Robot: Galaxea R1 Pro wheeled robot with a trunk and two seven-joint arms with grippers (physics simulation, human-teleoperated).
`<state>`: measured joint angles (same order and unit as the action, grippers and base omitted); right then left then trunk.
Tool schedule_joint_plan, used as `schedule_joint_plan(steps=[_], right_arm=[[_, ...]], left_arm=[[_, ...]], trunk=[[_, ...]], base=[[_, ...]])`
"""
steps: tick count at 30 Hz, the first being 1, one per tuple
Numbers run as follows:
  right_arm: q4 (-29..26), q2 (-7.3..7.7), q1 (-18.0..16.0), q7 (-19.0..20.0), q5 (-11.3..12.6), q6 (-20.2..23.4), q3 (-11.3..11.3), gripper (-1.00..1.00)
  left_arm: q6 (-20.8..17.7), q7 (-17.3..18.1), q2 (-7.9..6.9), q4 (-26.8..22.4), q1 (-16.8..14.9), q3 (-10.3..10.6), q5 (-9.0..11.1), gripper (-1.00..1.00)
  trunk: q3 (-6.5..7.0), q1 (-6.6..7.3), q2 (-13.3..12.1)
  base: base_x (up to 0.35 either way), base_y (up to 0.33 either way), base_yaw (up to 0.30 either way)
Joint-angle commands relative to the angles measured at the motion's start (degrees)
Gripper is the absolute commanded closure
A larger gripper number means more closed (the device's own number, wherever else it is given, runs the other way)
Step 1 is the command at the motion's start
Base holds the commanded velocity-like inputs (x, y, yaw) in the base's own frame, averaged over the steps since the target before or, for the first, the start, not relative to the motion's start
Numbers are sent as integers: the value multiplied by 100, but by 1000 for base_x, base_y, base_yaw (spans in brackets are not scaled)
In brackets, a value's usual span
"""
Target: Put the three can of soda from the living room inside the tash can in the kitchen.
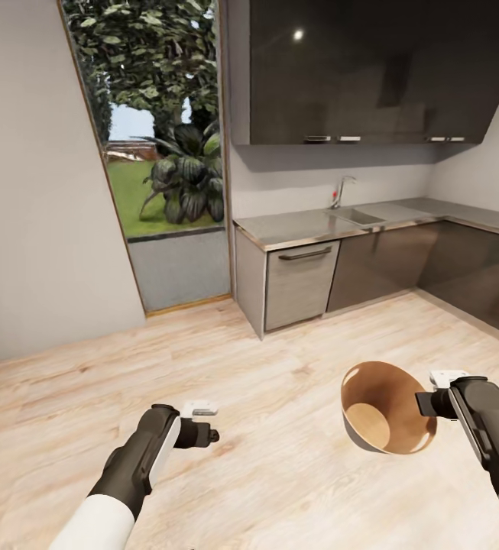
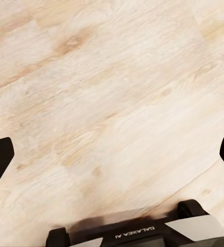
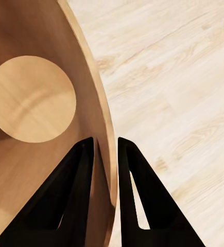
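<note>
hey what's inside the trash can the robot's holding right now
Nothing shows inside the trash can: its smooth orange-brown wall and round base are bare, with no soda cans. The right gripper pinches its rim, one finger inside and one outside. The fingers hide a small strip of the inner wall.

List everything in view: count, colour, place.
bin: one, orange-brown inside, tilted, rim pinched by the right gripper, no cans inside
floor: one, pale wood
counter: one, grey, along the back wall
sink: one, steel, set in the counter, with a faucet
upper cabinets: dark, glossy, above the counter
doorway: one, showing green plants
left gripper: black, open, above the floor
right gripper: black, shut on the bin's rim
</note>
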<state>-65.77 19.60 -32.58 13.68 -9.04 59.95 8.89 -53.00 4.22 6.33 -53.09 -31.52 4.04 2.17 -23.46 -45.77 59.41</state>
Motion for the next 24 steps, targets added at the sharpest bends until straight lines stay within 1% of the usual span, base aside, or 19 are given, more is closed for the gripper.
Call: schedule_joint_plan(steps=[1,5,15,18,24], right_arm=[[-2,0,-3,26,62,5,1,100],[0,0,-3,28,76,5,3,100],[-5,0,-3,27,75,5,-9,100],[-5,-5,-3,26,80,5,-14,100],[-6,-109,-3,16,51,5,-18,100]], left_arm=[[4,0,0,0,0,2,-1,-100],[22,0,4,0,-2,8,-6,-100],[49,0,8,0,-3,9,-12,-100],[56,0,9,0,-3,9,-17,-100],[81,-5,15,0,-3,9,-23,-100]], trunk=[[1,0,0],[-3,0,0],[-6,0,0],[-6,0,0],[-6,0,0]], base=[[0,-284,226],[0,-291,179],[0,-296,35],[0,-297,176],[0,-299,257]])
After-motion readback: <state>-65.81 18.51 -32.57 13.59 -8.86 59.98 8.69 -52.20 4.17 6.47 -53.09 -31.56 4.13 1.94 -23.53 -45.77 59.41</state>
